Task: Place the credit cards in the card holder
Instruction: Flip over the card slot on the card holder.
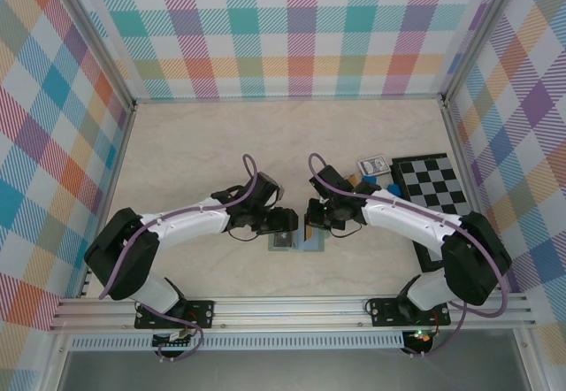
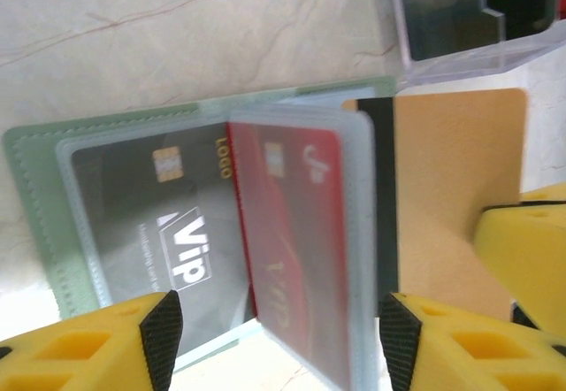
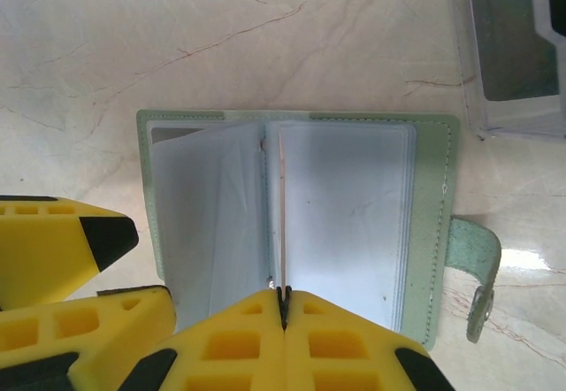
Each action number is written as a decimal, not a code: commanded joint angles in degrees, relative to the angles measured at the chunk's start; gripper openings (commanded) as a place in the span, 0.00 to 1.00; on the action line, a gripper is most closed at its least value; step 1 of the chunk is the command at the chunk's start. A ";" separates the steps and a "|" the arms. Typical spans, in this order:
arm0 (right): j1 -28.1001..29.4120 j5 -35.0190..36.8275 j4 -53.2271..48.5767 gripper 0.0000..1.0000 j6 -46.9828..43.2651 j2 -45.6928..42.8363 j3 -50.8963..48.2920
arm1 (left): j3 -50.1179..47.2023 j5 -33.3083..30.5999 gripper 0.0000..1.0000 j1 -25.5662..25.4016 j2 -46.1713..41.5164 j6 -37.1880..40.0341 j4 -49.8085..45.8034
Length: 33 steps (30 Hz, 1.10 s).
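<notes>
On table [image 3: 177, 37]: green card holder [image 3: 435, 214] open, clear sleeves [image 3: 354, 214].

Illumination is bright, even and diffuse in all views. Overhead view: soft shadows beneath the arms [image 1: 190, 223]. Right wrist view: glare patch on the table [image 3: 531, 258] at right centre. Left wrist view: soft overall; left gripper [image 2: 280, 340] blurred at lower edge.

Printed on the dark grey card [image 2: 168, 232]: "Vip" in large white letters and "LOGO" in small gold capitals; gold script on the red card [image 2: 296, 232] too blurred to read.
</notes>
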 commanded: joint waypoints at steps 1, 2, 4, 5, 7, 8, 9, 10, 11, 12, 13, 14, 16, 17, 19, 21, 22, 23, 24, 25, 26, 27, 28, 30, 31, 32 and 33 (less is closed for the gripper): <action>0.06 -2.26 1.91 0.02 0.11 1.15 1.14 | 1.35 -1.31 0.63 -0.53 1.04 1.13 -3.50; 0.06 -2.92 2.66 0.02 0.17 1.33 1.11 | 0.96 -0.95 0.63 -0.59 0.58 0.72 -2.79; 0.08 -3.21 2.93 0.02 0.34 1.92 1.37 | 0.71 -0.33 0.66 -0.53 -0.59 0.50 -1.68; 0.12 -3.04 2.54 0.02 0.47 2.19 1.63 | 0.67 0.12 0.66 -0.61 -1.36 0.59 -1.19; 0.14 -2.38 1.66 0.02 0.48 2.58 2.13 | 1.13 -0.95 0.67 -0.57 -2.31 0.89 -2.45; 0.12 -2.01 1.32 0.02 0.48 2.60 2.25 | 1.33 -1.94 0.66 -0.59 -2.49 1.17 -3.33; 0.07 -1.59 0.87 0.02 0.48 2.50 2.35 | 1.29 -2.29 0.67 -0.54 -2.59 1.40 -3.53; 0.11 -1.15 0.36 0.02 0.48 2.52 2.51 | 1.15 -2.11 0.67 -0.57 -2.52 1.50 -3.39; 0.10 -0.95 0.00 0.02 0.33 2.60 2.69 | 1.13 -1.83 0.67 -0.55 -2.38 1.62 -3.27; 0.07 -0.90 -0.21 0.02 0.08 2.79 2.87 | 1.08 -1.36 0.67 -0.54 -2.21 1.60 -3.03; 0.06 -0.83 -0.59 0.02 -0.11 3.02 3.05 | 1.04 -1.29 0.67 -0.56 -2.14 1.42 -2.93; 0.10 -0.86 -0.90 0.02 -0.15 3.21 3.15 | 0.90 -1.42 0.67 -0.54 -2.29 0.97 -2.66; 0.01 -0.66 -0.83 0.02 0.05 3.06 2.81 | 0.57 -1.22 0.65 -0.57 -2.36 0.69 -1.55; 0.04 -0.28 -1.05 0.02 0.12 2.84 2.63 | 0.66 -0.99 0.65 -0.59 -2.06 0.59 -1.30; 0.03 0.88 -1.35 0.02 0.11 1.98 2.17 | 1.24 -0.98 0.65 -0.54 -1.40 0.32 -1.83; 0.02 -0.24 1.87 0.02 -1.09 0.44 0.58 | 1.24 -2.85 0.64 -0.58 -1.71 -0.64 -2.23; -0.05 -1.03 3.45 0.02 -1.14 -0.05 -0.22 | 1.25 -4.90 0.64 -0.49 -1.88 -1.40 -3.39; -0.14 -2.12 5.21 0.02 -1.11 -0.36 -1.10 | 1.39 -7.41 0.62 -0.37 -1.77 -2.15 -5.27; -0.24 -3.16 6.49 0.02 -1.26 -0.38 -1.64 | 1.62 -8.99 0.60 0.17 -1.31 -2.77 -6.90; -0.23 -3.94 7.57 0.02 -1.35 -0.26 -2.08 | 1.60 -9.87 0.58 0.64 -0.88 -3.24 -8.08; -0.32 -4.97 9.18 0.01 -1.40 -0.13 -2.73 | 1.47 -10.52 0.57 1.22 -0.48 -4.05 -8.90; -0.48 -5.80 10.68 0.01 -1.07 -0.12 -3.58 | 1.16 -10.43 0.56 1.73 -0.16 -4.44 -9.16; -0.63 -6.12 11.44 0.01 -0.70 -0.04 -4.27 | 0.79 -9.81 0.55 2.11 0.07 -4.69 -8.69; -1.26 -7.15 13.05 0.01 -0.14 0.14 -5.54 | 0.08 -7.91 0.56 2.70 0.47 -4.83 -7.12; -1.44 -7.93 14.60 0.01 -0.21 0.07 -6.38 | 0.06 -7.18 0.56 2.96 0.71 -4.84 -6.65; -1.59 -8.67 16.62 0.01 -0.07 -0.04 -7.46 | -0.05 -6.69 0.56 3.09 1.14 -4.82 -6.32; -1.64 -8.98 17.60 0.01 0.36 0.05 -8.14 | -0.04 -6.53 0.56 3.21 1.72 -4.83 -6.30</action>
